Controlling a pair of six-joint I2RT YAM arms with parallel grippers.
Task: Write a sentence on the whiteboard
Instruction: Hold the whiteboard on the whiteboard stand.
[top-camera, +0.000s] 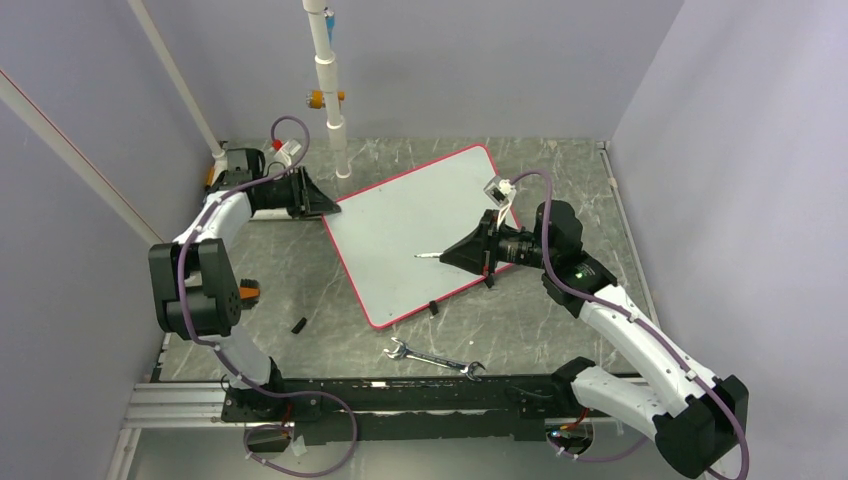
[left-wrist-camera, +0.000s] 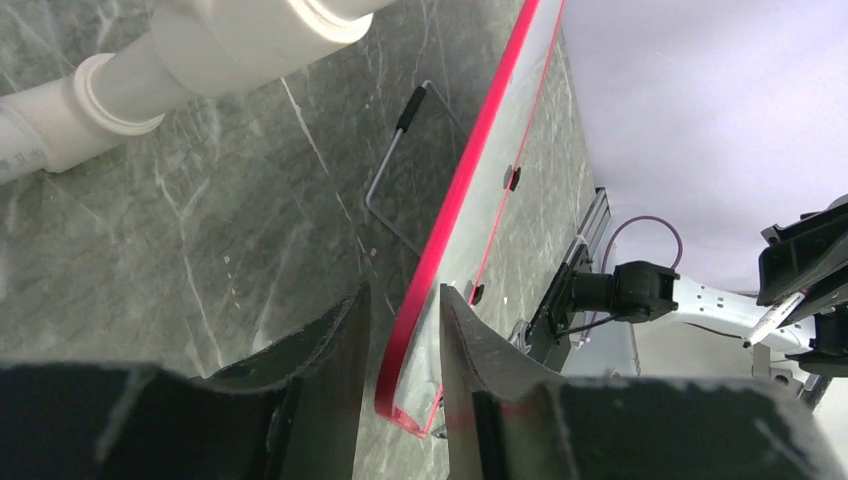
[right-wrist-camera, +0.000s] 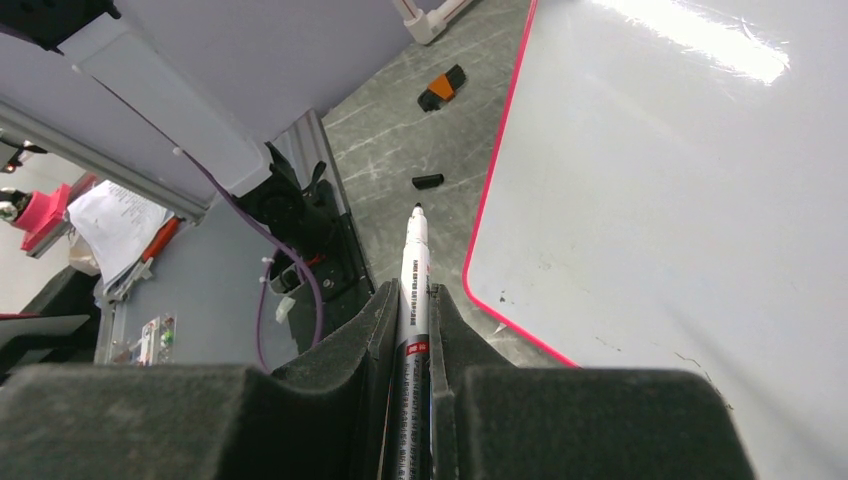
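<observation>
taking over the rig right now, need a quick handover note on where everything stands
Left gripper: open, its fingers either side of the whiteboard rim at the left corner, not clamped on it.
Right gripper: shut on the marker, cap off, tip out over the board, apparently not touching.
Done: marker in hand, board propped up in reach of both arms.
Left: the whole sentence; the board is blank.
The wrench lies off the board, near the arm bases.

my left arm reaches forward, left hand low with fingers parted; my right hand is clamped on the marker, pointing left.
</observation>
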